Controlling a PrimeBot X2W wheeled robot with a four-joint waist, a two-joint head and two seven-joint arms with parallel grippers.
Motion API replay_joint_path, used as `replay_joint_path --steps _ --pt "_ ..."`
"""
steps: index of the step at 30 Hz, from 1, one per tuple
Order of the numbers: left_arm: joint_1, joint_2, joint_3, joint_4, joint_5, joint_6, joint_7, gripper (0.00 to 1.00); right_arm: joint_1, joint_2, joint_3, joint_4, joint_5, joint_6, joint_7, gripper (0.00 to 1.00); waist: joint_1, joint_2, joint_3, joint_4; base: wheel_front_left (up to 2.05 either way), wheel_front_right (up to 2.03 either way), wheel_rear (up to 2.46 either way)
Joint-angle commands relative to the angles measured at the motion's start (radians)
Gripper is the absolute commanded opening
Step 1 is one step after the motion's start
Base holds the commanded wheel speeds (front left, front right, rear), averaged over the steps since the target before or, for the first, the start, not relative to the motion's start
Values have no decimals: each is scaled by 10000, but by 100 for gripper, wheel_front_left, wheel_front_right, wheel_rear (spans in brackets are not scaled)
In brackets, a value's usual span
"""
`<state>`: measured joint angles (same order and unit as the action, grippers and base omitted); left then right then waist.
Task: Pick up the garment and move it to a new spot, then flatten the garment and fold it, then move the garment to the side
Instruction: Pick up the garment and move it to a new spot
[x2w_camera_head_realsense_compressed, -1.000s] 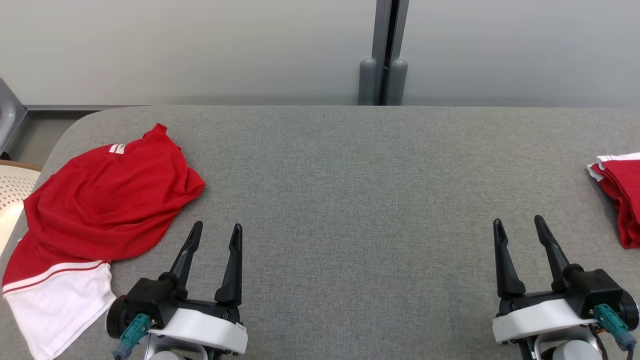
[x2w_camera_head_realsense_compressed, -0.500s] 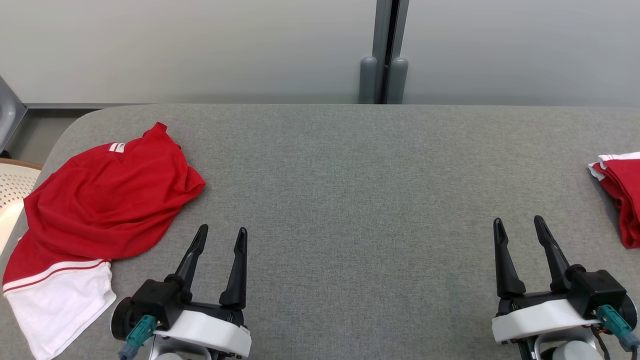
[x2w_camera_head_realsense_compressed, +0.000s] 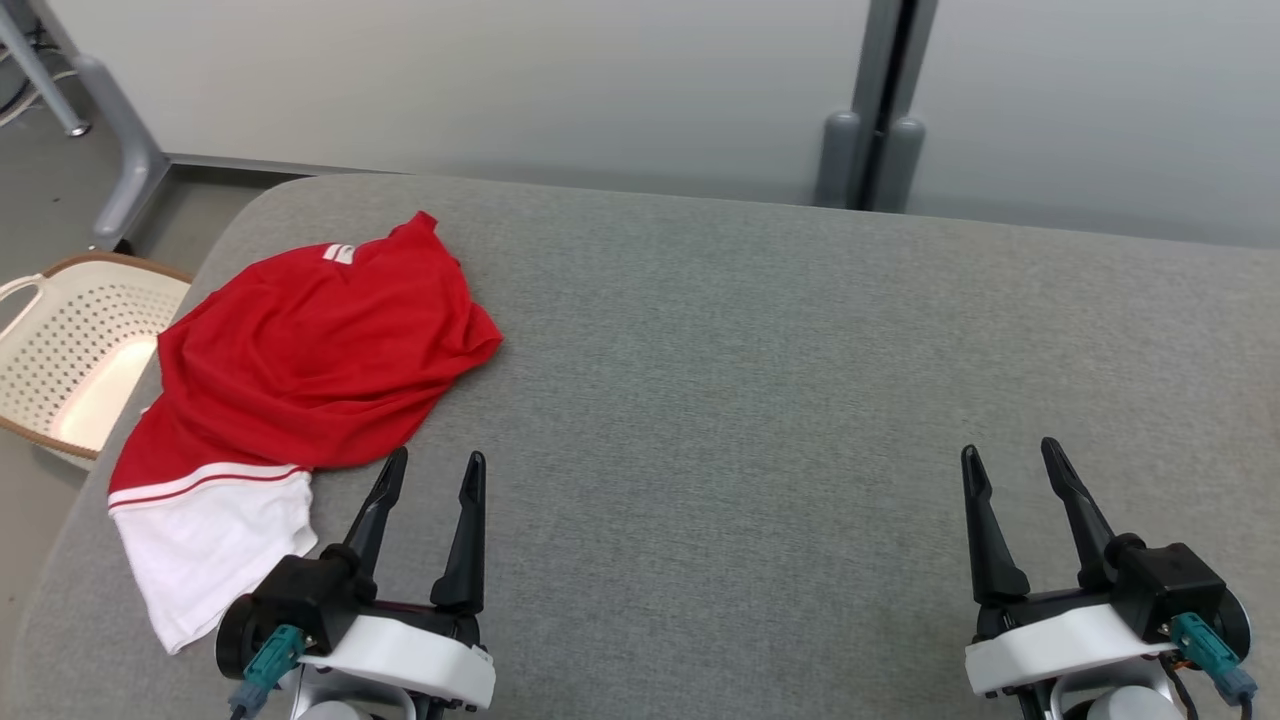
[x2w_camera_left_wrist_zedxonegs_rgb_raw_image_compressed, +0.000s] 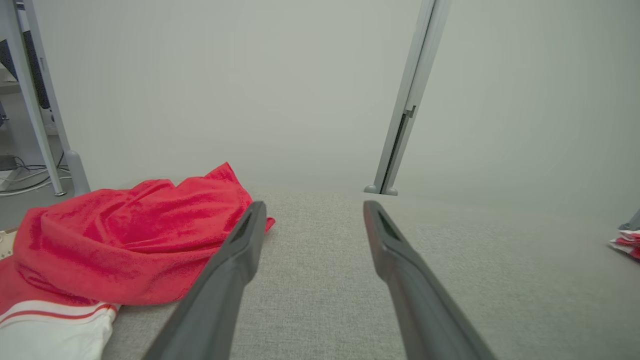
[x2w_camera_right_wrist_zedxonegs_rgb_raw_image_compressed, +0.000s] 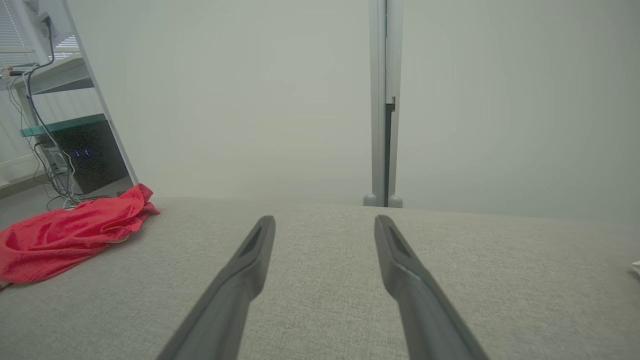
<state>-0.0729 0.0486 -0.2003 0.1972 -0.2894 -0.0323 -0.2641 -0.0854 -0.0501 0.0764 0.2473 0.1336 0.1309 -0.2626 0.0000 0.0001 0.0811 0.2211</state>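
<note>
A crumpled red garment (x2w_camera_head_realsense_compressed: 310, 360) with a white striped end lies at the left end of the grey table (x2w_camera_head_realsense_compressed: 760, 350). It also appears in the left wrist view as the garment (x2w_camera_left_wrist_zedxonegs_rgb_raw_image_compressed: 125, 240) and, far left, in the right wrist view as the garment (x2w_camera_right_wrist_zedxonegs_rgb_raw_image_compressed: 65, 235). My left gripper (x2w_camera_head_realsense_compressed: 435, 462) stands open just right of the garment's near edge, nothing between its fingers. My right gripper (x2w_camera_head_realsense_compressed: 1007, 452) is open over bare table at the lower right, far from the garment.
A cream perforated basket (x2w_camera_head_realsense_compressed: 70, 350) sits on the floor beyond the table's left edge. A grey post (x2w_camera_head_realsense_compressed: 870, 160) stands behind the table. A bit of another red and white cloth (x2w_camera_left_wrist_zedxonegs_rgb_raw_image_compressed: 627, 242) shows at the far right in the left wrist view.
The head camera has turned left, so the whole scene shifted right and the basket came into view while the cloth at the right left the picture. Both grippers stay open.
</note>
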Motion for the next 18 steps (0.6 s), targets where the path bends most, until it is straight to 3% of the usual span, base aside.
replay_joint_path --steps 1,18 --pt "-92 41 97 37 38 71 0 100 2 -9 18 72 -72 -4 -28 100 0 -1 -59 589 0 0 0" --pt "311 36 771 205 419 -3 -2 100 80 -11 899 516 605 -2 -28 100 0 -1 -648 2740 0 0 0"
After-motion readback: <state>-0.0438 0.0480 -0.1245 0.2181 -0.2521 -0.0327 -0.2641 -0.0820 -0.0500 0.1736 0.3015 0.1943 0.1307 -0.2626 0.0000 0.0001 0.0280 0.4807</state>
